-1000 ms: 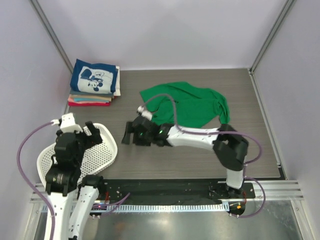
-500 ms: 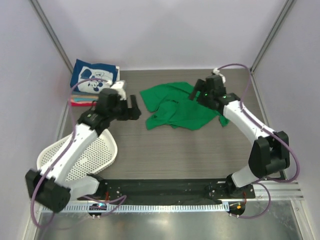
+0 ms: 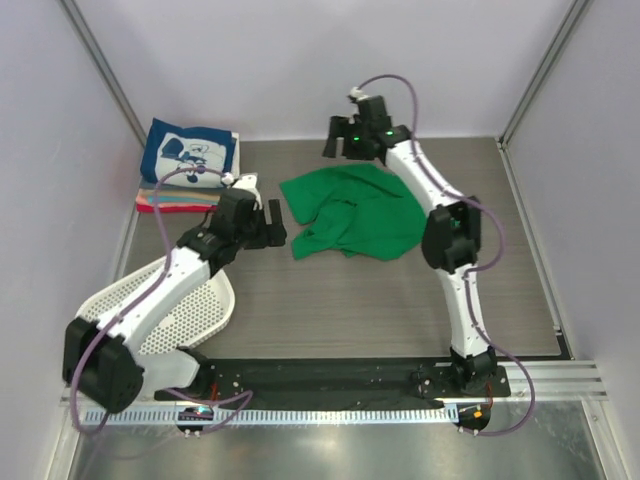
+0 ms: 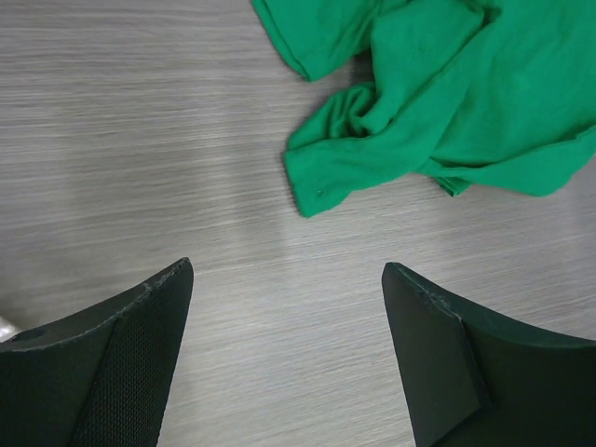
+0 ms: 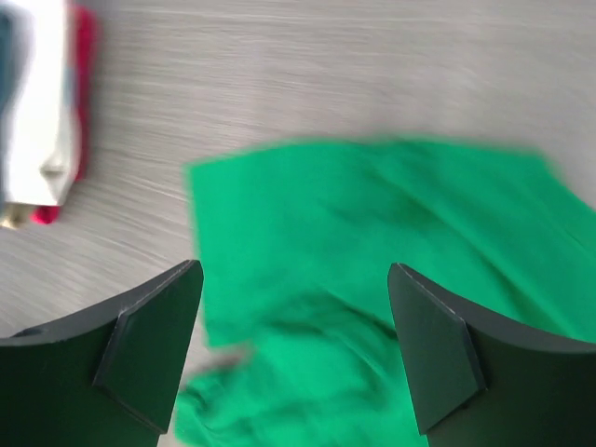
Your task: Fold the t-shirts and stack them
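Observation:
A crumpled bright green t-shirt (image 3: 355, 212) lies in the middle of the table, also in the left wrist view (image 4: 438, 112) and the right wrist view (image 5: 372, 270). A stack of folded t-shirts with a navy one with white print on top (image 3: 188, 157) sits at the back left. My left gripper (image 3: 273, 222) is open and empty over bare table just left of the green shirt's near corner. My right gripper (image 3: 340, 140) is open and empty above the shirt's far edge.
A white perforated plastic basket (image 3: 165, 315) lies at the front left beside the left arm. Pale walls and metal frame posts close in the table on three sides. The stack's edge shows blurred at the left of the right wrist view (image 5: 42, 112).
My right gripper has swung from the shirt's right side to above its far left edge. My left gripper has shifted slightly right and nearer, close to the shirt's corner. The shirt's right sleeve now is hidden behind my right arm.

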